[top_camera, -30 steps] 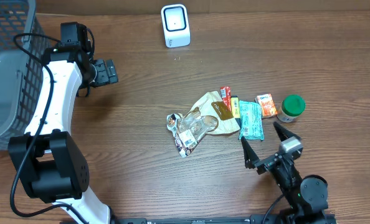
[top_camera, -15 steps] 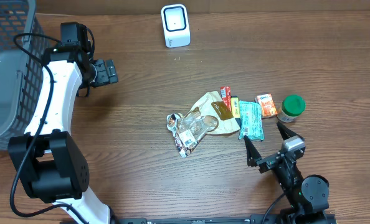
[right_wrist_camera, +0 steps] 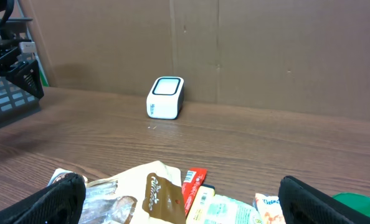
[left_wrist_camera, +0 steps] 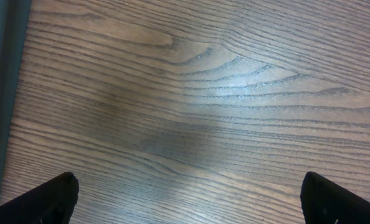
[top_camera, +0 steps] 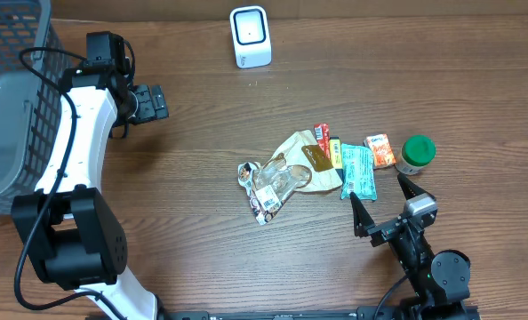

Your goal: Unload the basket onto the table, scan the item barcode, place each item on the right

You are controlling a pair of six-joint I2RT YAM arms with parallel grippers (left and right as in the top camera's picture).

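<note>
A pile of items lies right of the table's centre: a beige pouch, a clear packet, a red packet, a yellow packet, a teal packet, an orange packet and a green-lidded jar. The white scanner stands at the far edge. My right gripper is open just in front of the pile, holding nothing. My left gripper hangs open over bare wood at the far left, empty.
A dark wire basket with a grey liner stands at the left edge, next to the left arm. A brown cardboard wall rises behind the scanner.
My right gripper has drifted slightly right. The left arm and the items have not moved.
</note>
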